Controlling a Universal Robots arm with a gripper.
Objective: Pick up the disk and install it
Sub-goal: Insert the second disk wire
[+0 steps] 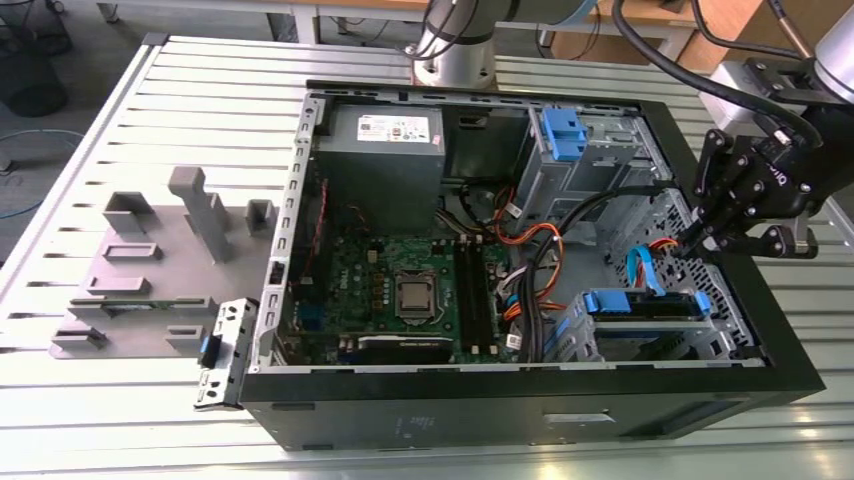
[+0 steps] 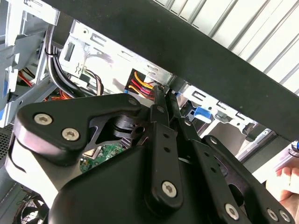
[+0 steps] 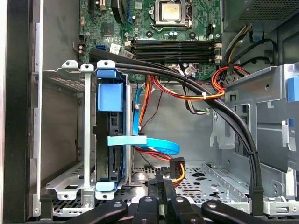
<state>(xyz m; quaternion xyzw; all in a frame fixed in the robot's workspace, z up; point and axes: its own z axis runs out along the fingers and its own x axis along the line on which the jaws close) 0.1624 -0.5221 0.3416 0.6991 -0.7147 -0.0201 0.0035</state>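
Observation:
The disk [image 3: 112,133], in its blue plastic rail frame, stands on edge inside the low metal drive cage [image 3: 86,140] of the open computer case. In the exterior view the disk [image 1: 641,305] sits in the case's near corner on the exterior view's right. My gripper [image 1: 699,238] hangs just inside the case wall on that side, a little behind the disk. In both wrist views the black fingers [image 3: 162,186] lie pressed together with nothing between them, and a black connector [image 3: 176,167] with orange and yellow wires lies close beside the gripper [image 2: 161,95].
Thick black cables [image 3: 233,126] and a blue flat cable [image 3: 159,145] cross the space beside the disk. The motherboard [image 1: 400,280], grey power-supply box [image 1: 380,150] and tall cage with blue clip [image 1: 567,135] fill the case. Grey fixtures [image 1: 147,270] stand outside it. A hand [image 2: 289,182] is nearby.

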